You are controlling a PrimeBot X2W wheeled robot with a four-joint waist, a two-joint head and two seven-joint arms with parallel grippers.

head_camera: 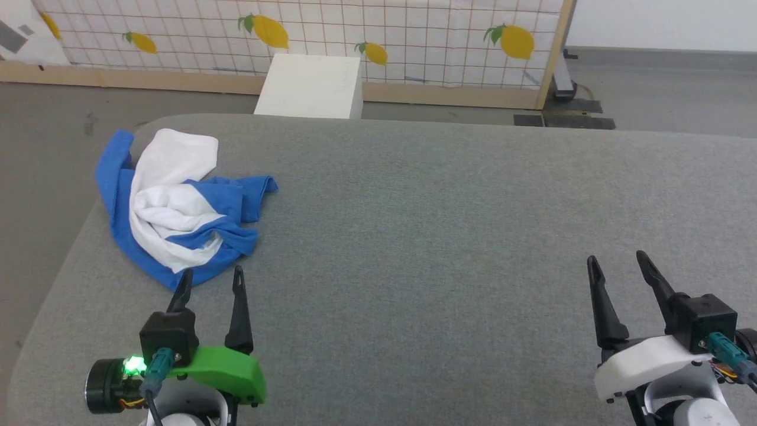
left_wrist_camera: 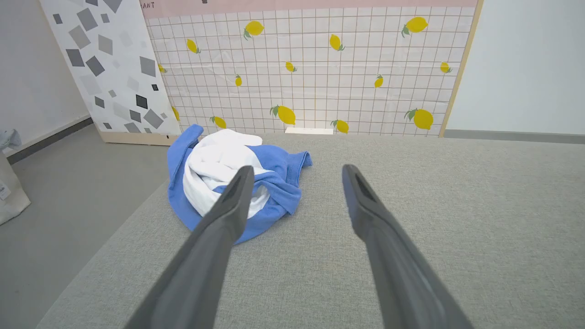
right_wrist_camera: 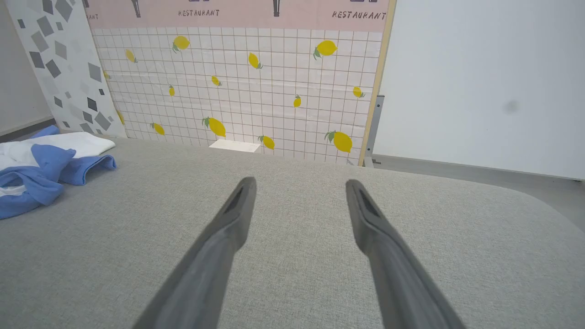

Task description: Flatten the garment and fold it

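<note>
The garment [head_camera: 177, 204] lies crumpled in a heap at the far left of the grey surface [head_camera: 443, 236], white cloth tangled with royal-blue sleeves; its lettering and bear patch are hidden in the folds. My left gripper [head_camera: 213, 272] stands open just in front of the heap's near edge, its left fingertip over the blue hem. In the left wrist view the garment [left_wrist_camera: 233, 178] sits ahead and to the left, partly behind the left finger. At the lower right, far from the cloth, my right gripper [head_camera: 615, 260] is open and holds nothing. The right wrist view has the garment [right_wrist_camera: 41, 176] at its left edge.
A white box [head_camera: 310, 86] stands on the floor behind the surface, before a lemon-patterned panel [head_camera: 384, 35]. The surface's left edge [head_camera: 65, 260] curves down to grey floor close beside the heap. A white bag [left_wrist_camera: 9, 192] sits on the floor at left.
</note>
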